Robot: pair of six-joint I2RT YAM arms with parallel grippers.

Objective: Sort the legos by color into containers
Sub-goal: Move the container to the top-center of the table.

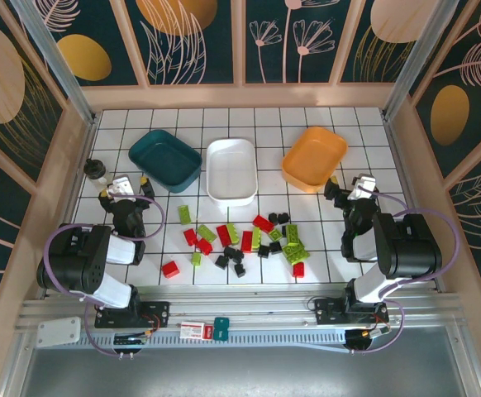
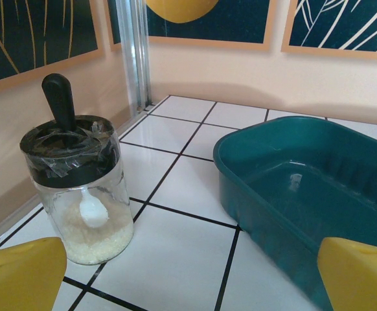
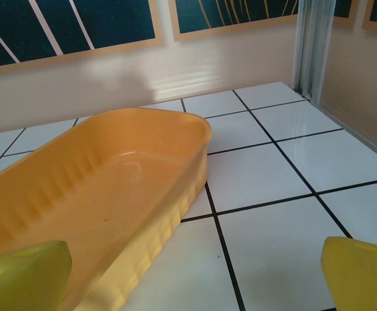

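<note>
I'm seeing left gripper (image 1: 127, 184) and right gripper (image 1: 350, 186) gaping wide, empty; legos (image 1: 246, 241) are lying behind, inward of both, seemingly nearer the left.

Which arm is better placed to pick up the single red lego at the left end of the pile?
Left, probably. That red lego lies nearer the open left end effector; the right end effector, also open, sits beside the orange tub, beyond the other legos.

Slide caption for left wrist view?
Open left gripper faces an empty dark teal plastic tub; a black-lidded glass jar of white grains stands beside it.
</note>
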